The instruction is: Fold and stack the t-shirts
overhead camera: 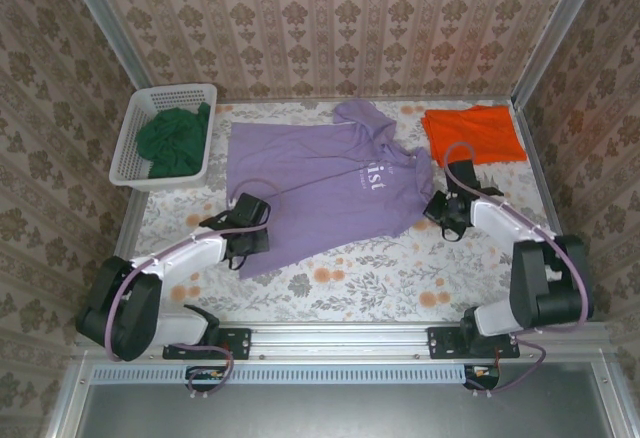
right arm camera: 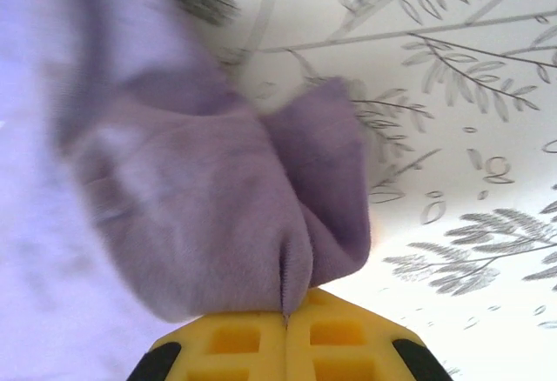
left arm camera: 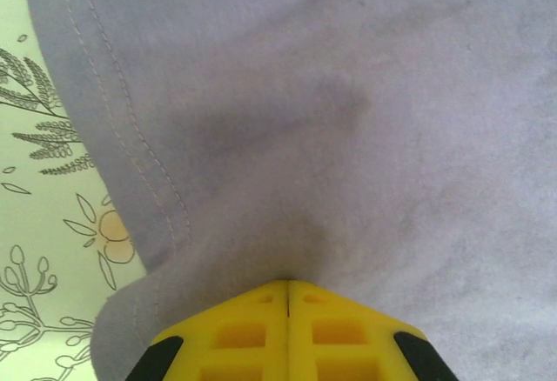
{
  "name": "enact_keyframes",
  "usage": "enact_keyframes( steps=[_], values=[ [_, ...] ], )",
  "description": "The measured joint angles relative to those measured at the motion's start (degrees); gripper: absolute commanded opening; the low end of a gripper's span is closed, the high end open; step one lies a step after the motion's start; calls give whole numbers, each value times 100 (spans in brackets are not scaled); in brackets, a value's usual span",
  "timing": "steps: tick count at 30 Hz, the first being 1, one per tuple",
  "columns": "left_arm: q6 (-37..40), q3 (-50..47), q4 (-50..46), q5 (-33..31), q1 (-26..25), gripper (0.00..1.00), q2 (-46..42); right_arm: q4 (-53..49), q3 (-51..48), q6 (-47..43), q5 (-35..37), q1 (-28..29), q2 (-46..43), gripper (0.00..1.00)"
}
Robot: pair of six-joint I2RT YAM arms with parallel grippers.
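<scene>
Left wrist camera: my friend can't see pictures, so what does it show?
The left gripper is pinched shut on a fold of the lilac-purple t-shirt, its yellow fingers pressed together at the bottom of the picture. The shirt's stitched hem runs down the left side, next to the flower-patterned table cover.

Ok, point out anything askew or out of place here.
The lilac t-shirt lies slanted across the table, its right end rumpled. The dark green t-shirt is crumpled in the white basket, one corner over the rim. The orange t-shirt looks tidy.
</scene>
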Motion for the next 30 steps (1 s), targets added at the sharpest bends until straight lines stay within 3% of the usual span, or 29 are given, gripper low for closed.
enact_keyframes(
  steps=[7,14,19,20,23,30],
  values=[
    [81,0,142,4,273,0,-37,136,573,914,-669,-2,-411,2],
    [105,-2,238,2,306,3,-37,503,2074,1882,-850,-48,1145,8],
    [133,-11,297,2,304,15,-37,608,3235,2354,-920,-48,2616,25],
    [142,-20,306,2,306,17,-48,625,3425,2400,-922,-46,2863,35],
    [157,-81,341,7,306,21,-116,651,3582,2441,-909,-46,3239,50],
    [181,-127,393,13,306,32,-234,310,3866,1969,-743,-46,3226,59]
  ],
)
